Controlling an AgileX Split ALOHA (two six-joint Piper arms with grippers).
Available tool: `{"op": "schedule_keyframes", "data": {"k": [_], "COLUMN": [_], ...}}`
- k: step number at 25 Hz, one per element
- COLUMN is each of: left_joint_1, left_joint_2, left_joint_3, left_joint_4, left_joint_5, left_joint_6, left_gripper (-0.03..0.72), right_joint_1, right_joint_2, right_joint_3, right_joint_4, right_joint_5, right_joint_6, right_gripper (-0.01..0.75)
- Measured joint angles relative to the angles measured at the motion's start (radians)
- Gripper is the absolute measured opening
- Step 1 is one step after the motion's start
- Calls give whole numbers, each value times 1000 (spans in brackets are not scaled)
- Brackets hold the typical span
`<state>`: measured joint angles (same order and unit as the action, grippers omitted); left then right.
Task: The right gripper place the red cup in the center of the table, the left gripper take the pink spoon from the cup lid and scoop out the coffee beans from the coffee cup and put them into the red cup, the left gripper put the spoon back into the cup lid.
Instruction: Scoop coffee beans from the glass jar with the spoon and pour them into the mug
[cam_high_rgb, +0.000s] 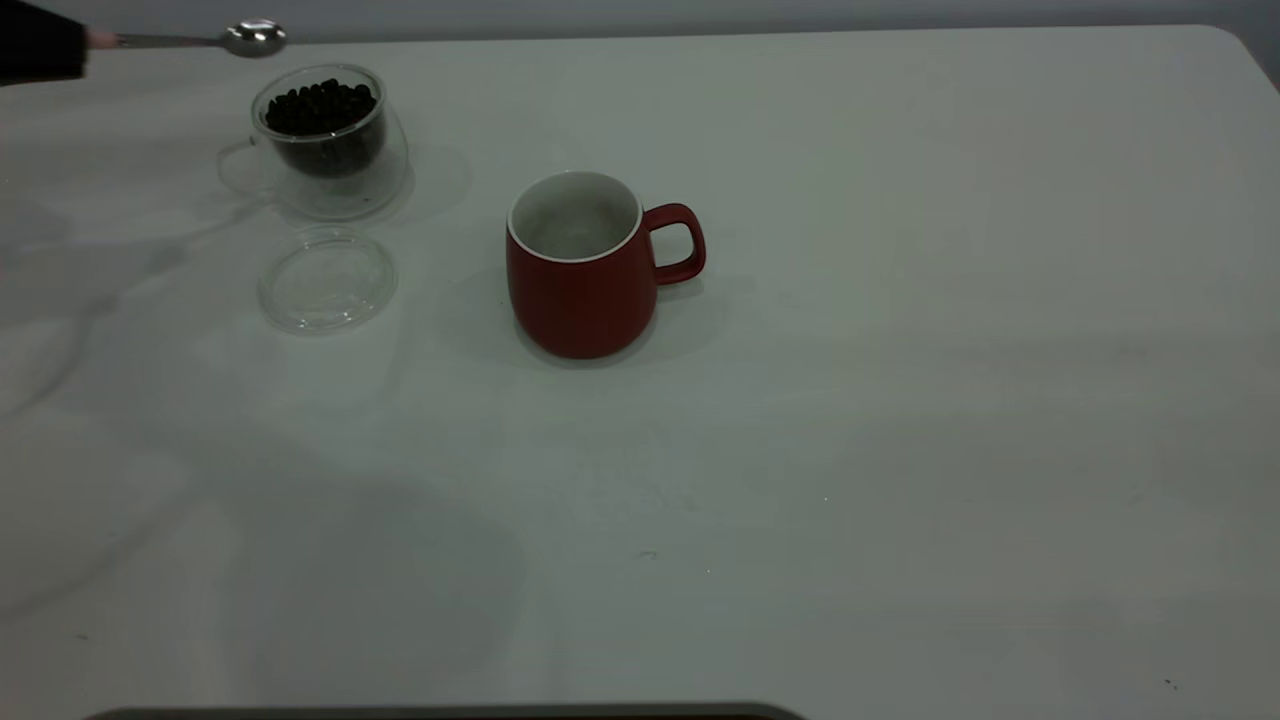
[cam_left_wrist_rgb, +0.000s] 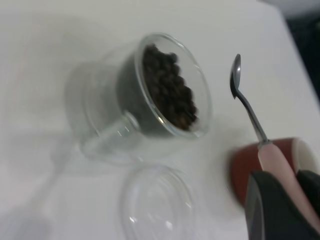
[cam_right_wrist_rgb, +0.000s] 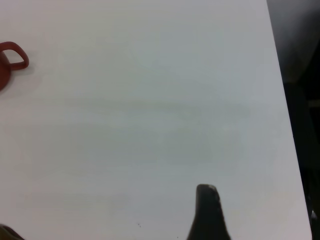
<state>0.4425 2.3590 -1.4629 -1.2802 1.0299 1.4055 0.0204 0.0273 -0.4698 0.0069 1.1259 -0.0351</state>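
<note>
Left wrist view gives us the left gripper (cam_left_wrist_rgb: 280, 200) clamped on the pale pink handle of the spoon (cam_left_wrist_rgb: 248, 107), whose thin neck and metal bowl reach out ahead of the fingers, edge-on to the camera. From the exterior view we see that same gripper (cam_high_rgb: 40, 42) at the far left corner of the table (cam_high_rgb: 900, 420), holding the spoon (cam_high_rgb: 215, 40) roughly level in the air, its bowl just beyond the rim of the coffee cup (cam_high_rgb: 325, 140) and not touching it. Nothing lies in the spoon's bowl.

Next out, the coffee cup (cam_left_wrist_rgb: 145, 95) stands on the table, and we see its inner wall heaped with dark beans (cam_high_rgb: 320, 110) close to the rim. The lid (cam_high_rgb: 328, 280) lies flat just beside it, nearer the camera, with nothing on it. To the right of both, well apart, the red cup (cam_high_rgb: 585, 270) stands upright near the middle of the table, handle pointing right; its white inside shows no beans.

On the right wrist view we find only one dark finger (cam_right_wrist_rgb: 207, 212) of the right gripper over bare table, far from the red cup's handle (cam_right_wrist_rgb: 12, 55); we cannot tell whether that claw is apart or together.
</note>
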Motion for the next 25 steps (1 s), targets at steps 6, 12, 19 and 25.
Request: {"op": "schedule_keyframes", "data": {"k": [6,12,19,25], "left_joint_1": [-95,-122,-157,-171], "left_joint_2": [0,0,10,41], "left_joint_3": [-43,-50,-51,-51], "left_joint_4": [65,99,112,109], "left_joint_5": [-147,-236,-308,-296], "left_joint_6": [5,15,38,24], "left_gripper": [118,118,118,118], "right_joint_1": [0,0,0,0], "right_joint_2": [0,0,0,0], "right_joint_3": [0,0,0,0], "right_joint_4": [0,0,0,0], "right_joint_5": [0,0,0,0], "right_joint_6": [0,0,0,-1], "right_gripper": [590,590,590,590]}}
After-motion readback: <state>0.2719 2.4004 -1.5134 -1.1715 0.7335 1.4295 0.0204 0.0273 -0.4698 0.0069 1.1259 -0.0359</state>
